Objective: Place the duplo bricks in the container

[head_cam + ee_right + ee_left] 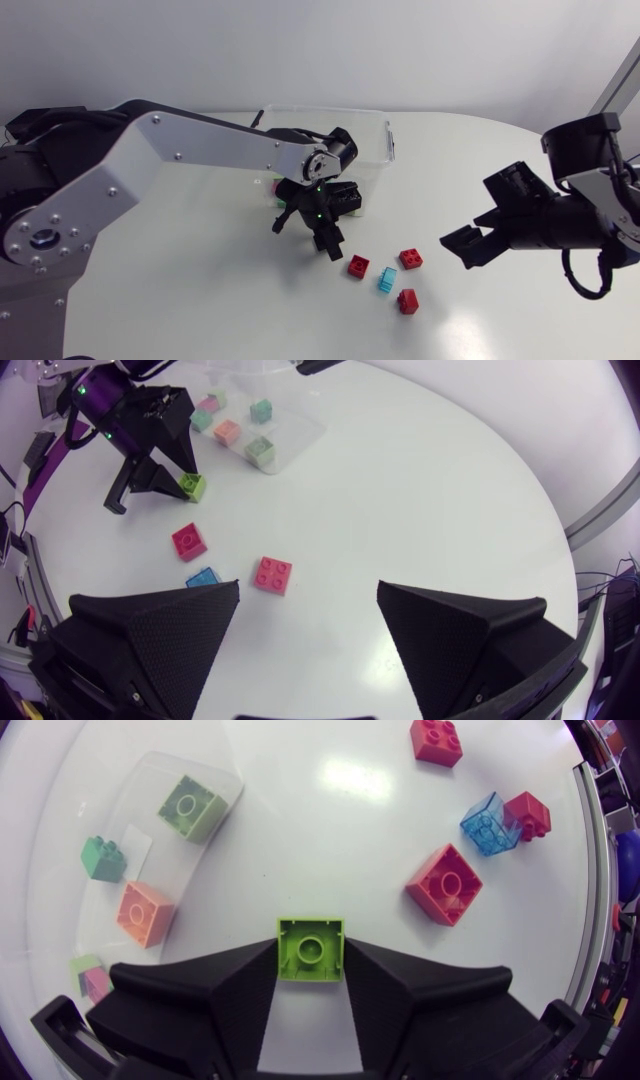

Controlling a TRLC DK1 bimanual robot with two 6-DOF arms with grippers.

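A lime green duplo brick [310, 948] sits between the black fingers of my left gripper [310, 960], which is shut on it, low over the table. The right wrist view shows that brick [191, 486] in the left gripper [160, 465] too. In the head view the left gripper [306, 232] hangs just in front of the clear container [372, 132] and the brick is hidden. Three red bricks [358, 266] [410, 258] [407, 300] and a clear blue brick [387, 279] lie to its right. My right gripper [470, 245] stands open, apart from them.
Inside the container [215, 780] lie an olive green brick [190, 807], a teal brick [103, 858], a salmon brick [145, 913] and a pink one [92, 982]. My left arm's silver link [200, 145] crosses the table's left half.
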